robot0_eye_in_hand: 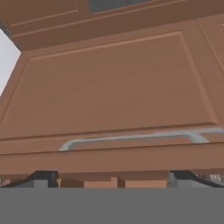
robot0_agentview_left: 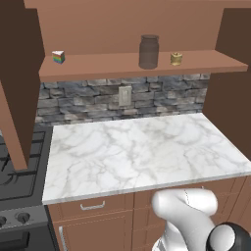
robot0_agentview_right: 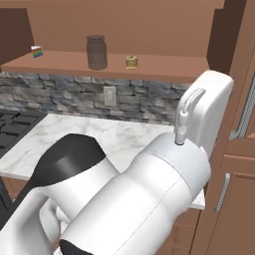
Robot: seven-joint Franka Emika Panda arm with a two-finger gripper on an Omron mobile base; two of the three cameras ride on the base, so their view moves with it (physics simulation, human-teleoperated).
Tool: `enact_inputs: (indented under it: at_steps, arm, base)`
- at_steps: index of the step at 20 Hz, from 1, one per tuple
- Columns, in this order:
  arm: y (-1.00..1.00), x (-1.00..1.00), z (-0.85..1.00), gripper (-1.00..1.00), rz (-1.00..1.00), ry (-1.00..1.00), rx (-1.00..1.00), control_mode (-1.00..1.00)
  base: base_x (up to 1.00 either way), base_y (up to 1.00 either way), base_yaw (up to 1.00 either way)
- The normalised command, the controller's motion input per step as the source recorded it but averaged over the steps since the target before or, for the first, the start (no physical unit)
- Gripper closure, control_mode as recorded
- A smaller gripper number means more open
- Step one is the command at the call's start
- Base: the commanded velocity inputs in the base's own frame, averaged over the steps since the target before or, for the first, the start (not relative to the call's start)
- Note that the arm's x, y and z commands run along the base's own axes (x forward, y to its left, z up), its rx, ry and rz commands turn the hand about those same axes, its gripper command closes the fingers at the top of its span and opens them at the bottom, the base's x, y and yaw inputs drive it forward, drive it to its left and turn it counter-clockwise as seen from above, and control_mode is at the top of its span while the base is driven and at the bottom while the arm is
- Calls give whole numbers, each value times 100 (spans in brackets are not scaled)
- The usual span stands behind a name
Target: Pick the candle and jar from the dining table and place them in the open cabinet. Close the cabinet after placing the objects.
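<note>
We see the jar (robot0_agentview_left: 148, 51) standing upright on the wooden shelf (robot0_agentview_left: 98, 66) of the cabinet (robot0_agentview_left: 122, 19), and the candle (robot0_agentview_left: 176, 59) stands just beside it on the same shelf, a little apart from it. At the far left end of this shelf sits a small rainbow-striped wedge (robot0_agentview_left: 59, 57), well apart from the two. In the right base view the jar (robot0_agentview_right: 96, 52) and the candle (robot0_agentview_right: 131, 62) are in the same order, with the wedge (robot0_agentview_right: 37, 52) near the left edge.

Below the shelf there is a grey stone wall (robot0_agentview_left: 93, 100) with a pale socket plate (robot0_agentview_left: 125, 96), and under it a marble worktop (robot0_agentview_left: 142, 152) with brown drawers (robot0_agentview_left: 93, 206) in front. A black stove (robot0_agentview_left: 17, 171) is at the left of the worktop.

An open cabinet door (robot0_agentview_left: 17, 88) hangs at the left in the left base view, between the camera and the left end of the shelf.

In the hand view our claw (robot0_eye_in_hand: 113, 180) has its two fingertips (robot0_eye_in_hand: 41, 178) spread wide, and nothing is between them. Right in front of them is a brown door panel (robot0_eye_in_hand: 113, 83) with a long silver bar handle (robot0_eye_in_hand: 140, 137) lying across the view, close to the tips; we cannot tell if they touch it
</note>
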Motion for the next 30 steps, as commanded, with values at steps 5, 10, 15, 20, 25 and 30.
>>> enact_inputs:
  at_steps: [5, 10, 15, 20, 25, 30]
  arm:
    - [-25, 0, 0, -100, 0, 6, 2, -100]
    - [-20, 0, 0, -100, 0, 8, 2, -100]
    - [-21, 0, 0, -100, 0, 7, 1, -100]
    - [-29, 0, -1, -100, 5, 2, 3, -100]
    - [-18, 2, -9, -100, 11, 0, 3, -100]
    - [-13, 1, -8, -100, 14, 0, 4, -100]
  base:
    - [0, 0, 0]
    - [0, 0, 0]
    - [0, 0, 0]
    - [0, 0, 0]
    - [0, 0, 0]
    - [0, 0, 0]
